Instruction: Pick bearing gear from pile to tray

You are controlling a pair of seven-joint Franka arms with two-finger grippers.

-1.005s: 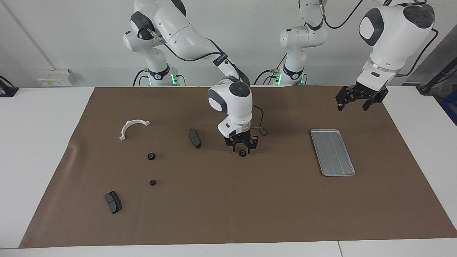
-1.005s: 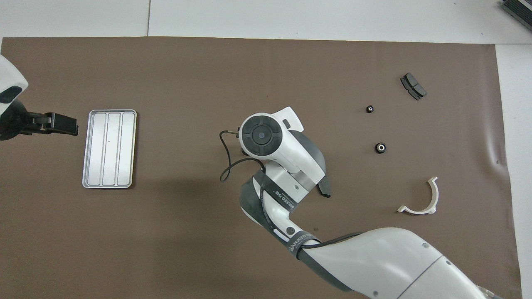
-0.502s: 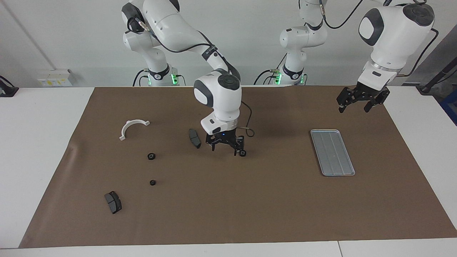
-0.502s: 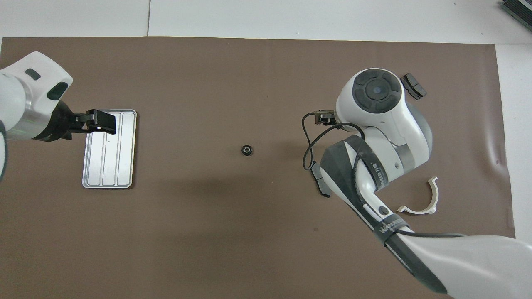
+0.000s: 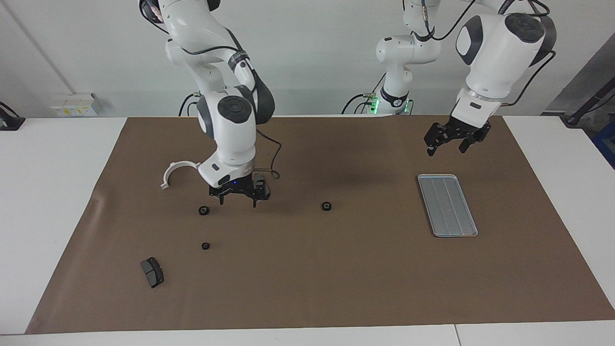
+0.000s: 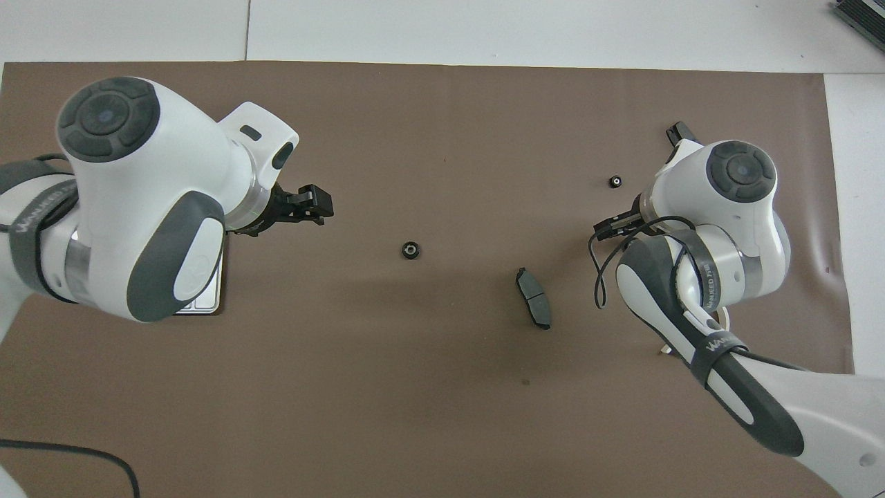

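One small black gear [image 5: 326, 206] lies alone on the brown mat at mid-table, also in the overhead view [image 6: 411, 249]. Two more gears [image 5: 203, 210] [image 5: 205, 246] lie in the pile toward the right arm's end. My right gripper [image 5: 238, 197] is open and empty, low over the mat between the nearer pile gear and a brake pad [image 6: 534, 308]. The silver tray [image 5: 447, 205] lies toward the left arm's end, holding nothing. My left gripper [image 5: 447, 144] is open and empty in the air, over the mat beside the tray's far half. In the overhead view [image 6: 319, 205] the left arm hides most of the tray.
A white half-ring bracket [image 5: 178, 172] lies nearer to the robots than the pile gears. A second brake pad [image 5: 152, 272] lies farthest out, toward the right arm's end. The brown mat [image 5: 307, 288] covers the white table.
The right gripper has let go of the gear at mid-table and moved back toward the pile. The left gripper has moved from near the tray toward the middle.
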